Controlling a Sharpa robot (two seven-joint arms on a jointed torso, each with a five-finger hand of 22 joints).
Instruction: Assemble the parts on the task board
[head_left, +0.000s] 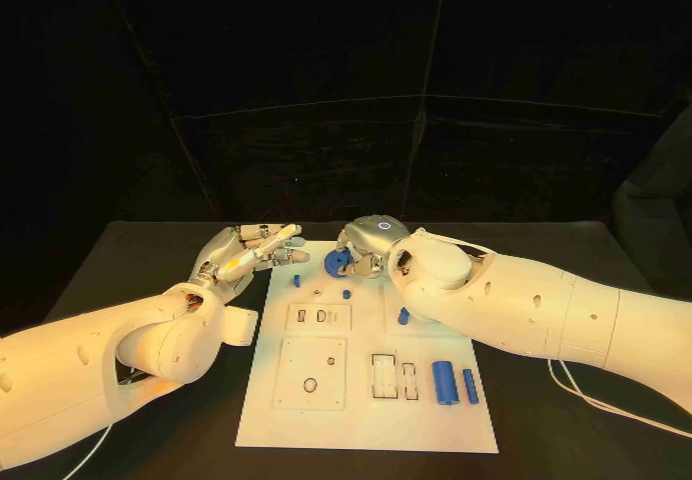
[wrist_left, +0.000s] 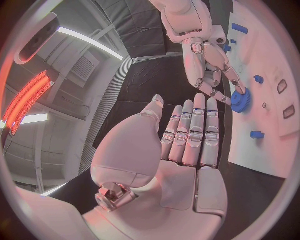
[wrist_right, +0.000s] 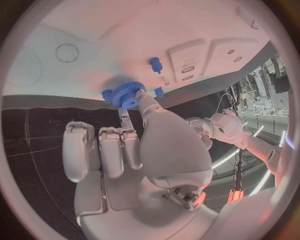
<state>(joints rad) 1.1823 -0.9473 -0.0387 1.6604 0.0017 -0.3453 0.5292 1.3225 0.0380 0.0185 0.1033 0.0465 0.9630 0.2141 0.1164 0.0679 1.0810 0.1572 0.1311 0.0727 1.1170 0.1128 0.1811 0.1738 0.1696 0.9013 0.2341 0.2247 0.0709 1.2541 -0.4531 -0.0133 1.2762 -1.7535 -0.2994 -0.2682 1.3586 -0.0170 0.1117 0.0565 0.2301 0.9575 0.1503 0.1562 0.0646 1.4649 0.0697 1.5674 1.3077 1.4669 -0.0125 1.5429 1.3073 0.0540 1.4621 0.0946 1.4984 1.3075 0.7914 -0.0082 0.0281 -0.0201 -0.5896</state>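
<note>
The white task board (head_left: 361, 425) lies in the middle of the black table. At its far edge my right hand (head_left: 372, 240) pinches a blue gear (head_left: 339, 262) between thumb and a finger, low over the board. The right wrist view shows the gear (wrist_right: 128, 94) at the thumb tip, by the board's edge (wrist_right: 94, 30). My left hand (head_left: 253, 250) hovers just left of the board's far corner, fingers stretched out and holding nothing. Its fingertips point toward the right hand (wrist_left: 206, 60) and the gear (wrist_left: 240, 100).
Two blue cylinders (head_left: 444, 380) (head_left: 470, 385) lie at the board's near right. A blue piece (head_left: 402, 316) and small blue pegs (head_left: 297, 281) (head_left: 349, 294) sit further back. Recessed plates (head_left: 317, 317) (head_left: 312, 372) and slots (head_left: 384, 375) mark the board. Black table surrounds it.
</note>
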